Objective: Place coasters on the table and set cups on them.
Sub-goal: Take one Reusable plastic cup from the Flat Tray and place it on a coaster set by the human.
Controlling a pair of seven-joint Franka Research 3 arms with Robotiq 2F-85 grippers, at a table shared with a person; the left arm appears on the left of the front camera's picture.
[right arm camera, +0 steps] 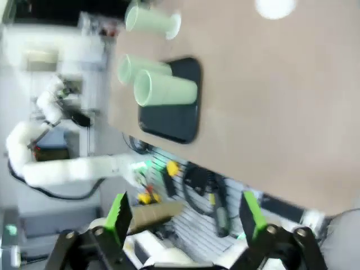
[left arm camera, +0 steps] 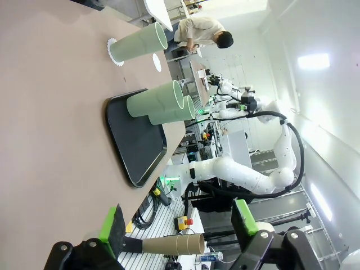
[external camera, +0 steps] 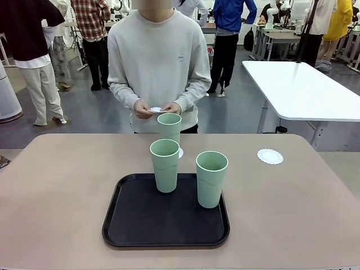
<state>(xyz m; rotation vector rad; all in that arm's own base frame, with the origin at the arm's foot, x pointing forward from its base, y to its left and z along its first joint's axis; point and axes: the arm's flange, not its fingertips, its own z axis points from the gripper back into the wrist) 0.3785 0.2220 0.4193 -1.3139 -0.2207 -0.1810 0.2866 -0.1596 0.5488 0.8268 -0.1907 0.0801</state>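
1. While the person across from me holds the third coaster [external camera: 156,109] flat between both hands [external camera: 144,108] at waist height, I touch nothing on the table [external camera: 56,180].
2. My left gripper [left arm camera: 179,225] has its green pads spread wide with nothing between them. My right gripper [right arm camera: 184,219] is the same, jaws apart and empty.
3. Score so far: one set looks done! The far cup [external camera: 169,128] stands upright just beyond the tray [external camera: 169,222], and the first coaster [external camera: 180,152] peeks out from under its base.
4. The second coaster [external camera: 270,156] lies bare on the table off to my right, well apart from the tray and ready for a cup.
5. Two cups to go: the left tray cup [external camera: 165,165] and the right tray cup [external camera: 211,178] stand upright on the black tray. They are near each other but not touching, as far as I can tell.
6. As I read it, the third coaster has yet to come down onto the table, and then each tray cup needs a free coaster under it. I'd call that roughly a third of the way through.
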